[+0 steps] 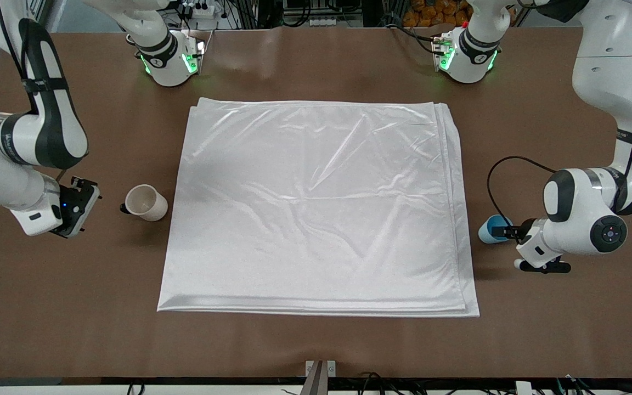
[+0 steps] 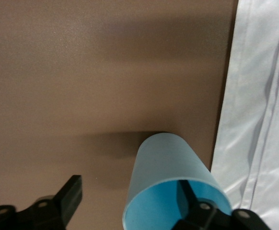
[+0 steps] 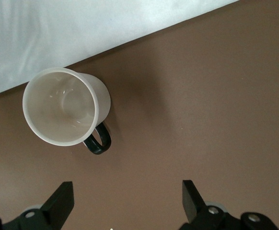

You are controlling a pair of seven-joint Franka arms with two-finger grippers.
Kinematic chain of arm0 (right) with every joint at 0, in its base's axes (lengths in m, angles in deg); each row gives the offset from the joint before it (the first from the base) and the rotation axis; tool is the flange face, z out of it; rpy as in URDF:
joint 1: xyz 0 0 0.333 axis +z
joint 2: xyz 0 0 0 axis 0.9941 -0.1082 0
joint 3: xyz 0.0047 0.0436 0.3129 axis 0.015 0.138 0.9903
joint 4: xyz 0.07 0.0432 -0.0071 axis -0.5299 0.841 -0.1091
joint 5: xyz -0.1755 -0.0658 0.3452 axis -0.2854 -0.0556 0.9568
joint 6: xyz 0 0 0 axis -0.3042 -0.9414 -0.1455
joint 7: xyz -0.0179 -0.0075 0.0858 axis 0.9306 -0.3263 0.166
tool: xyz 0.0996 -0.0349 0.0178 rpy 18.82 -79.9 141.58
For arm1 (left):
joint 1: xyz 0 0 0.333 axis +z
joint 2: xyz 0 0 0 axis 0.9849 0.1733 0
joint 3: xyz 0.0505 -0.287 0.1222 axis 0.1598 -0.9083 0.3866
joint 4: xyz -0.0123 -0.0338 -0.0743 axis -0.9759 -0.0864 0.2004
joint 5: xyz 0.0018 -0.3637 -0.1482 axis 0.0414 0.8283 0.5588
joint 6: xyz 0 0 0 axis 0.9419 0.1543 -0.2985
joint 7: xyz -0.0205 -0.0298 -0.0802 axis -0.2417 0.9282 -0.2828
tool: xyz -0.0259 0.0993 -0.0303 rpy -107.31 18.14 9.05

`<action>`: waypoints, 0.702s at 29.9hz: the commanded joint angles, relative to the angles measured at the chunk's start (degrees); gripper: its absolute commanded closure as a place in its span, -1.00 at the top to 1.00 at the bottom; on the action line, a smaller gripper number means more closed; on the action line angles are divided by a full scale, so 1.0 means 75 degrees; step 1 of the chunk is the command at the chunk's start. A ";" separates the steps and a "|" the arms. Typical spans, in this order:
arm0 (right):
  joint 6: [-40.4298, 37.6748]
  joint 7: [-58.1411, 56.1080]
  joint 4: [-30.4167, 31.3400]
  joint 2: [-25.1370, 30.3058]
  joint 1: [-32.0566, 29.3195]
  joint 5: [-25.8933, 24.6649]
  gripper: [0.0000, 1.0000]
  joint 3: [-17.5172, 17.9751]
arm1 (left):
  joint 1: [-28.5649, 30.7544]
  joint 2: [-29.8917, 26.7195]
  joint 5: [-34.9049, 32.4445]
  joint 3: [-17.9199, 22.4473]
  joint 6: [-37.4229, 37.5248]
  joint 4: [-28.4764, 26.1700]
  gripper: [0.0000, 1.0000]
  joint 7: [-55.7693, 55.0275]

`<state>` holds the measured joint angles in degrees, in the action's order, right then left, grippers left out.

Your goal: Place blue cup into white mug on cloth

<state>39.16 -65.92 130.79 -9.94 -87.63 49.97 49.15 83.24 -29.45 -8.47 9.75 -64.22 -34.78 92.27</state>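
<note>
The left pincer (image 1: 505, 231) is low at the left arm's end of the bench (image 1: 316, 340), open, with one finger (image 2: 190, 199) inside the blue cup (image 1: 491, 228) and the other finger (image 2: 67, 194) outside it, apart from the wall. The cup (image 2: 166, 165) stands upright on the bare bench, just beside the edge of the cloth (image 1: 316, 203) but not on it.

The right pincer (image 1: 83, 206) is at the right arm's end of the bench, its fingers (image 3: 60, 201) spread wide and gripping nothing. The white mug (image 1: 146, 202) stands upright near it on the bare bench, empty, just beside the cloth's edge (image 3: 82, 28). Its black handle (image 3: 97, 141) points toward the pincer.

The cloth lies flat in folded layers in the middle of the bench, with soft wrinkles.
</note>
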 commanded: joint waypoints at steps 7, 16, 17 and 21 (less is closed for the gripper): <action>0.0835 -0.1372 0.0517 -0.0295 -0.0063 0.0058 1.00 0.0055 | 0.0028 0.0139 -0.0183 -0.0013 -0.0064 0.0221 -1.00 0.0035; 0.0987 -0.2344 0.0693 -0.0389 -0.0039 0.0070 1.00 0.0090 | 0.0016 0.0127 -0.0183 -0.0013 -0.0064 0.0221 -1.00 0.0023; 0.0988 -0.2379 0.0693 -0.0400 -0.0039 0.0070 1.00 0.0090 | 0.0016 0.0115 -0.0183 -0.0013 -0.0064 0.0221 -1.00 0.0023; 0.0999 -0.2742 0.0810 -0.0424 -0.0016 0.0105 1.00 0.0113 | 0.0028 0.0057 -0.0183 -0.0013 -0.0064 0.0221 -1.00 0.0035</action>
<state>45.81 -82.34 135.50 -13.15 -87.53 49.97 49.43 83.27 -29.17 -8.47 9.71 -64.49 -33.83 92.27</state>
